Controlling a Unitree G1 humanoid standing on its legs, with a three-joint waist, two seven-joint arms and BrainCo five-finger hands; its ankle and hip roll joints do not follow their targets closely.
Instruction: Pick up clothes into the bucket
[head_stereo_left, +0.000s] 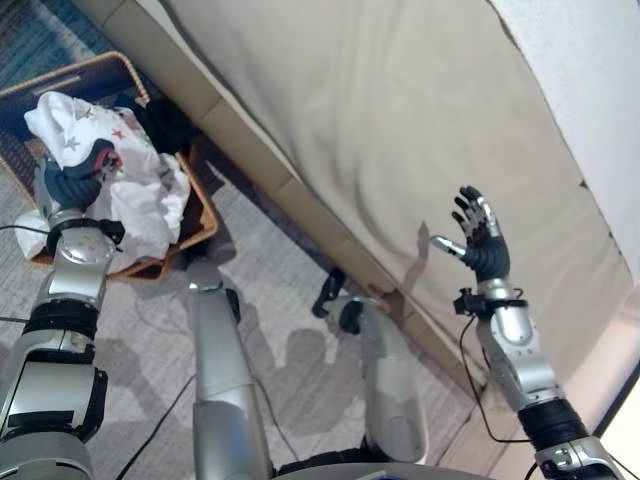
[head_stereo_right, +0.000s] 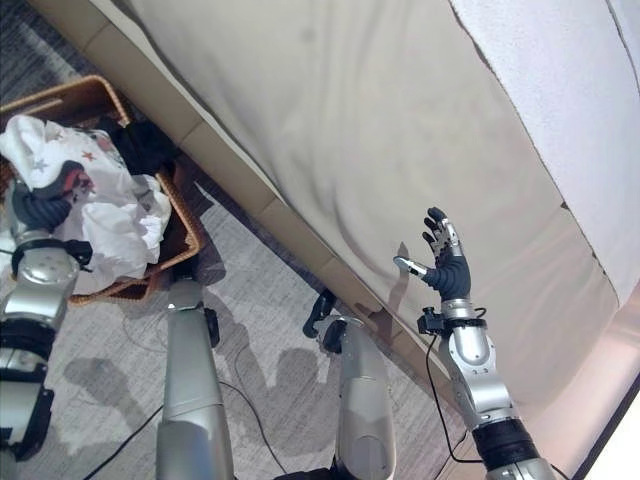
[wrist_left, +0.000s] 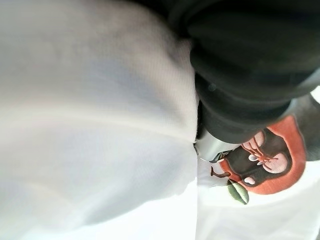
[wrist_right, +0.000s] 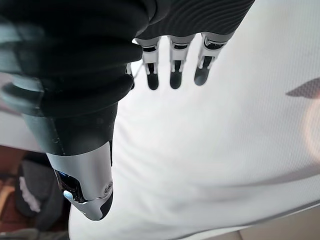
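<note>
The left hand (head_stereo_left: 70, 185) sat buried in the white clothes (head_stereo_left: 150, 190) piled in the one wicker basket (head_stereo_left: 200, 225), its fingers hidden in the cloth, so its grip could not be told. A dark garment (head_stereo_left: 165, 125) lay in the basket behind the white pile; how many white pieces there were was unclear. Far from the basket, the right hand (head_stereo_left: 482, 240) hovered over the beige bed (head_stereo_left: 380, 120), fingers spread wide and holding nothing.
</note>
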